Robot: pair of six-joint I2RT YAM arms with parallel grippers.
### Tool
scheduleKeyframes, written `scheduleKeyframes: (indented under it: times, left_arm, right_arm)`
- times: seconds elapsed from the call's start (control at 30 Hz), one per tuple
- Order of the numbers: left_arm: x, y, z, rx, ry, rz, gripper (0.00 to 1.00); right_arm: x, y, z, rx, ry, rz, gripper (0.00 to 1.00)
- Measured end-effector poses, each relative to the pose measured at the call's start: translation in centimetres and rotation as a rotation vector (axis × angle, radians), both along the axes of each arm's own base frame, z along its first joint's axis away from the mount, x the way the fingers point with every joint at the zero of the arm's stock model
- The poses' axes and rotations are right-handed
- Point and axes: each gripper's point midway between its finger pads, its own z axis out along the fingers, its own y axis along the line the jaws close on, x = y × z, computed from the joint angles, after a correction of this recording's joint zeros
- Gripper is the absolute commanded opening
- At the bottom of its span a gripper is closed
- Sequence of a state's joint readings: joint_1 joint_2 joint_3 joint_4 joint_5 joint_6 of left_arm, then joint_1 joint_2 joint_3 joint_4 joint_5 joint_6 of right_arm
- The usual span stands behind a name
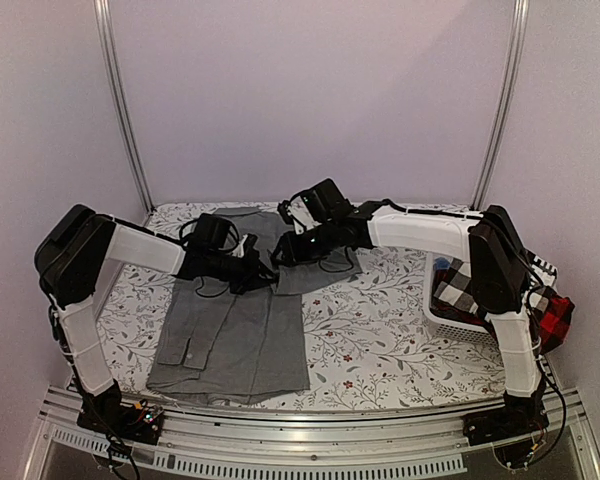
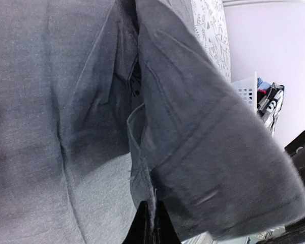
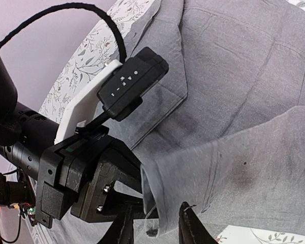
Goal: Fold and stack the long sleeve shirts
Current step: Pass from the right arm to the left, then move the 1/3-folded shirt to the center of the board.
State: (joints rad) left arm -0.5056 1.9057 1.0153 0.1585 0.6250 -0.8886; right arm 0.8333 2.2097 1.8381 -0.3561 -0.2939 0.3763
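Note:
A grey long sleeve shirt [image 1: 235, 335] lies spread on the left half of the table, collar toward the back. One sleeve is lifted over it. My left gripper [image 1: 252, 268] is shut on that sleeve's cuff; in the left wrist view the black fingertips [image 2: 142, 226] pinch a cloth edge of the grey shirt [image 2: 56, 101]. My right gripper [image 1: 282, 250] faces it from the right. The right wrist view has that gripper [image 3: 155, 230] open, the cuff [image 3: 168, 198] hanging loose between the jaws. The left gripper [image 3: 91, 188] is close beside it.
A white basket [image 1: 442, 312] stands at the table's right edge and holds a black-and-white checked shirt [image 1: 460, 285]. A red-and-black checked shirt [image 1: 552, 318] hangs over its far side. A floral cloth [image 1: 380, 330] covers the table. The basket [image 2: 246, 91] also appears in the left wrist view.

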Motion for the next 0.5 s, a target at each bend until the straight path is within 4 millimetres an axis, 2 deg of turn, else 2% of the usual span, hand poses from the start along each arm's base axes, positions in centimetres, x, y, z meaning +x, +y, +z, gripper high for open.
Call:
scheduleKeyframes:
  times: [0.13,0.23,0.4,0.5]
  left_arm:
    - [0.2,0.4,-0.1,0.013,-0.006,-0.003,0.0]
    - [0.6,1.3,-0.1,0.022,-0.004,0.007,0.0]
    - [2.5,4.5,0.4,0.043,-0.023,0.068,0.0]
    - [3.5,6.9,-0.1,0.093,-0.028,0.109,0.0]
  right_arm:
    - [-0.3,-0.8,-0.5,-0.037,-0.017,-0.004,0.5]
    - [-0.9,-2.7,-1.0,-0.095,-0.025,-0.031,0.5]
    - [-0.7,-6.1,-0.4,-0.15,-0.044,-0.124,0.48]
    - [1.0,-7.9,-0.4,-0.154,-0.033,-0.191,0.39]
